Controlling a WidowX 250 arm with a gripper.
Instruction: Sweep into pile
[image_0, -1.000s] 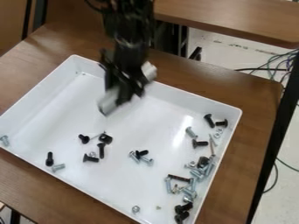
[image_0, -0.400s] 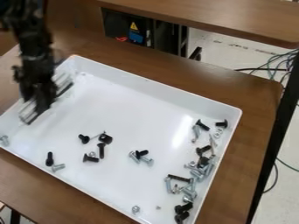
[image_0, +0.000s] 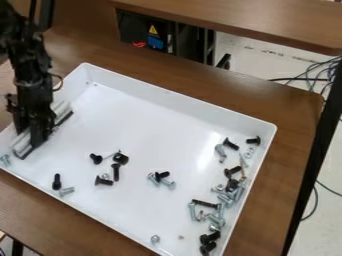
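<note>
The black gripper (image_0: 33, 136) hangs over the left part of the white tray (image_0: 140, 92), shut on a pale bar-shaped sweeping tool (image_0: 23, 146) with a dark lower edge. The bar lies slantwise, its near end close to a silver screw (image_0: 5, 160) by the left wall. Black screws (image_0: 116, 172) and a black nut-like piece (image_0: 121, 158) are scattered left of the middle, with a black screw (image_0: 57, 181) nearer the front wall. A small group (image_0: 161, 176) lies at centre. Many silver and black screws (image_0: 218, 218) crowd along the right wall.
The tray's raised walls surround the hardware on a brown wooden table (image_0: 294, 115). Another tabletop (image_0: 267, 22) stands behind, and cables (image_0: 314, 75) lie on the floor at right.
The gripper and its bar have swung from the tray's upper middle to its left side, then slightly lower. A few screws near the right wall have shifted a little; the others are unmoved.
</note>
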